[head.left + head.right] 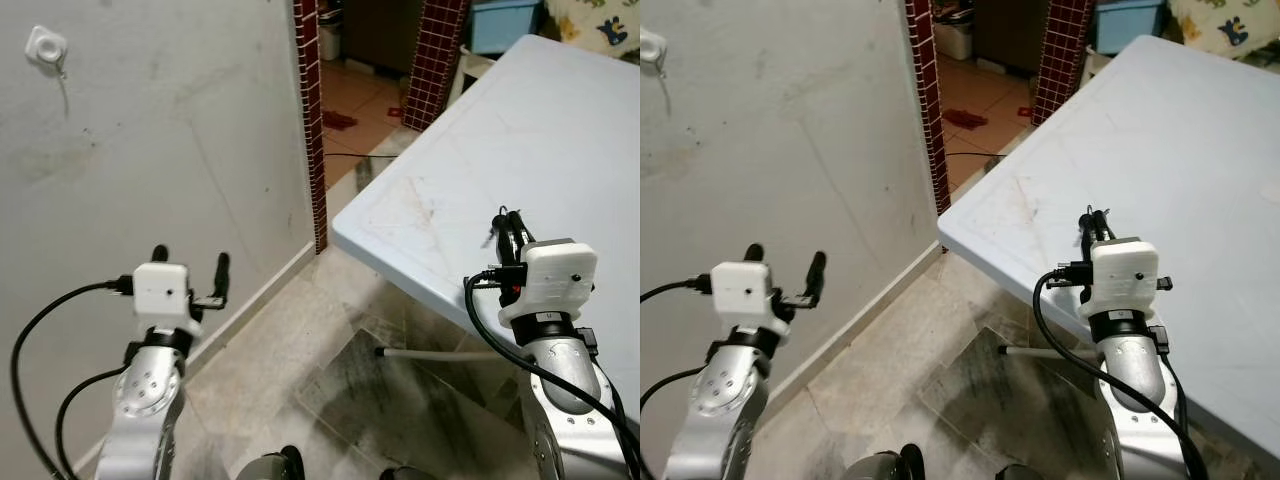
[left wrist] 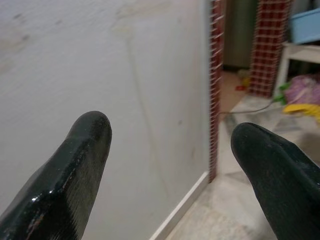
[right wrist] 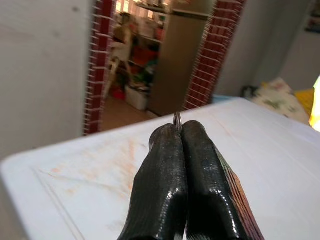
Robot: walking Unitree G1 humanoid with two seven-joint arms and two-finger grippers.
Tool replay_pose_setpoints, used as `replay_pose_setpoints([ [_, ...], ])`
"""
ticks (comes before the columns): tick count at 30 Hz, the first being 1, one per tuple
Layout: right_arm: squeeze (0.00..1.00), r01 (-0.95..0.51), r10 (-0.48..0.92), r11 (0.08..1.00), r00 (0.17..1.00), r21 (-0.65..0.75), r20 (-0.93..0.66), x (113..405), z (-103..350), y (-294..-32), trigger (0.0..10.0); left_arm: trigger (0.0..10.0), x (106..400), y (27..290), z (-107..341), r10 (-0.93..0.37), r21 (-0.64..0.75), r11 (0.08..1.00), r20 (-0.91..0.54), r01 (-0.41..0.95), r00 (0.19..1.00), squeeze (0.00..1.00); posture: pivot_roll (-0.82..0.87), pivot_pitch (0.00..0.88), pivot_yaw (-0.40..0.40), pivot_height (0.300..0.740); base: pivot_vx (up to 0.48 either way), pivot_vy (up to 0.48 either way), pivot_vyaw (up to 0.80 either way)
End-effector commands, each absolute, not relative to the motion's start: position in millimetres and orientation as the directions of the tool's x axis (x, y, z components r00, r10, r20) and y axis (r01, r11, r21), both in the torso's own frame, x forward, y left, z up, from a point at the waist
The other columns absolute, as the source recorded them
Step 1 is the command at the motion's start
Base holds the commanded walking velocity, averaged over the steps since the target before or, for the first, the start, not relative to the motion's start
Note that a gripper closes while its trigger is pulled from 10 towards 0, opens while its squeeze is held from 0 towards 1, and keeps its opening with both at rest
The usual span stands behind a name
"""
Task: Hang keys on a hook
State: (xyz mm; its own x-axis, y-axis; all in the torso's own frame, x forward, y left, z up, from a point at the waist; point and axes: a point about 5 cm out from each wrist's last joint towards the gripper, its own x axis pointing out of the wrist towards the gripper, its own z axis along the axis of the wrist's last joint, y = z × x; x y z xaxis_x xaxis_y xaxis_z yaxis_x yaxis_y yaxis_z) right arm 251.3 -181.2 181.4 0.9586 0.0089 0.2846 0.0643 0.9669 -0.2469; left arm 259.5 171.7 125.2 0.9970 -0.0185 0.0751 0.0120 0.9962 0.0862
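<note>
Where our right gripper (image 3: 181,131) pinches shut, a thin metal key ring (image 3: 177,120) pokes out between the two black fingertips; the keys themselves are hidden behind the fingers. In the head views that gripper (image 1: 508,226) is held over the near corner region of the pale blue table (image 1: 560,130), whose top shows faint orange scuffs.

Item, hook (image 1: 47,46): white, mounted high on the grey wall (image 1: 180,130) to our left, well apart from the ring, with a thin shadow on the wall below it.

Item, left gripper (image 1: 190,262): fingers spread wide, nothing between them, raised near that wall, below the hook.

Item, between wall and table: a red-tiled doorway edge (image 1: 312,120) and a red-tiled pillar (image 1: 436,60), with a tiled floor (image 1: 300,340) and a cable running across it. Beyond the table, a blue tub (image 1: 505,22) and a patterned cloth (image 1: 600,25).
</note>
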Motion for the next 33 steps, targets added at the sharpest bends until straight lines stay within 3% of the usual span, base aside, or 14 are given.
replay_pose_setpoints([
  [1,0.00,0.064,0.015,0.966,0.953,-0.250,0.304,252,187,-178,0.0,10.0,257,170,125,-0.019,0.103,0.995,0.057,0.013,0.998,0.00,-0.08,0.160,0.065,0.740,0.000,0.000,0.80],
  [12,0.00,0.050,0.023,0.972,0.952,-0.230,0.307,259,190,-170,0.0,10.0,260,173,127,0.037,0.098,0.994,0.034,-0.041,0.999,0.00,-0.07,0.163,0.056,0.740,0.000,0.000,0.80],
  [33,0.00,0.032,0.038,0.975,0.950,-0.220,0.309,263,192,-167,0.0,10.0,259,168,125,0.001,0.086,0.996,0.016,-0.003,1.000,0.00,-0.07,0.157,0.054,0.740,0.000,0.000,0.80],
])
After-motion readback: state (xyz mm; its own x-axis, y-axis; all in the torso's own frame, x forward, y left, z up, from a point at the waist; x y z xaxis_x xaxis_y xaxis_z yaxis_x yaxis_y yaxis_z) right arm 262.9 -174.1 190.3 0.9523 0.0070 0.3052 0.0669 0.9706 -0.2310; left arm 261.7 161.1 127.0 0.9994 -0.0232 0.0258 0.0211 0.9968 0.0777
